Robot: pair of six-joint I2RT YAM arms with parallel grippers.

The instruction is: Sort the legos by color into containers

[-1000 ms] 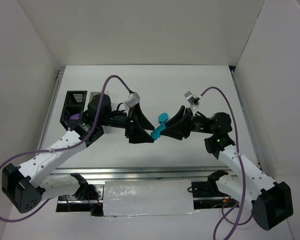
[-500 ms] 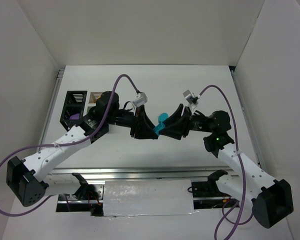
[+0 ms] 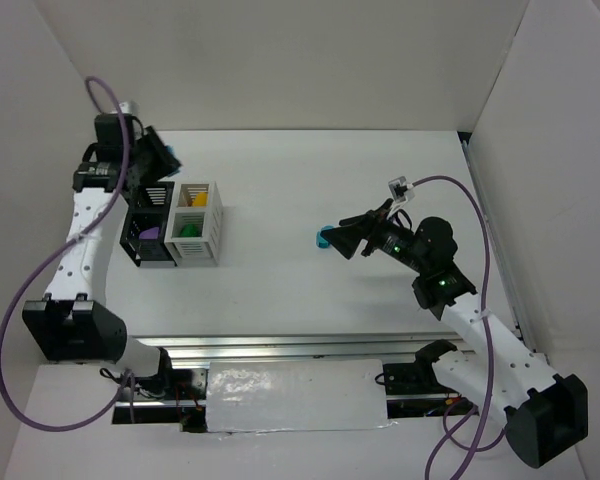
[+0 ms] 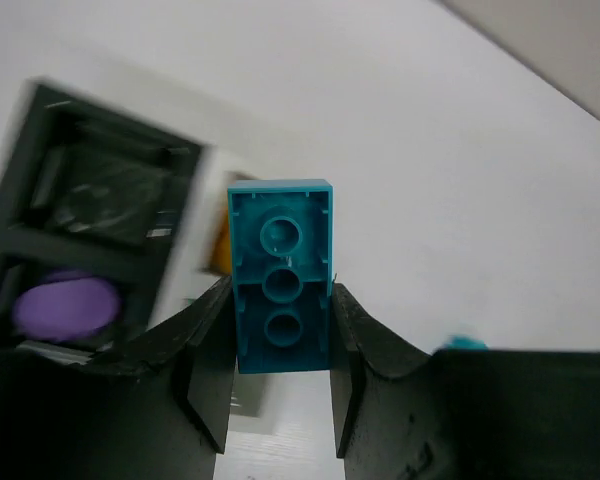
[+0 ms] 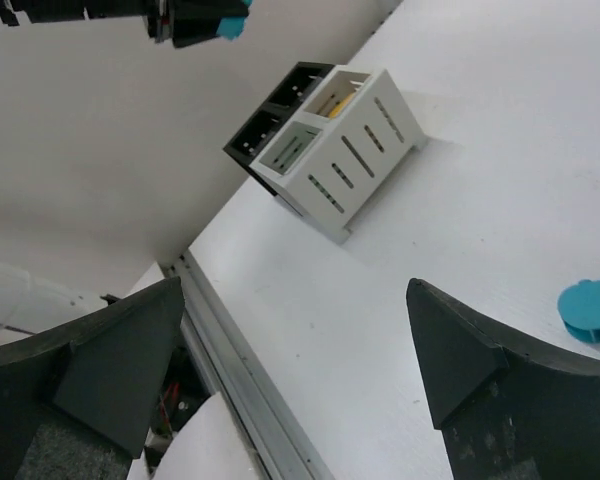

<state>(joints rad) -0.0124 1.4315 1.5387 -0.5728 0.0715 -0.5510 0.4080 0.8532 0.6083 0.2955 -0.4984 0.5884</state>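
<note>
My left gripper (image 4: 280, 300) is shut on a teal three-hole lego brick (image 4: 280, 275) and holds it in the air above the far end of the black container (image 3: 145, 228). That container's near compartment holds a purple lego (image 4: 65, 305). Beside it, the white container (image 3: 199, 222) holds a yellow-orange lego (image 3: 193, 197) and a green lego (image 3: 188, 230). My right gripper (image 5: 295, 290) stands wide open and empty over mid-table. A rounded teal lego (image 3: 324, 238) lies on the table just off its fingertips.
White walls close in the table at the back and on both sides. A metal rail (image 5: 242, 338) runs along the table's near edge. The left arm (image 3: 80, 235) reaches up the left side, past the containers.
Both grippers met at a teal brick mid-table. The left shut on the brick and swung it far left over the black container. The right opened, and a teal lego still lies on the table.
</note>
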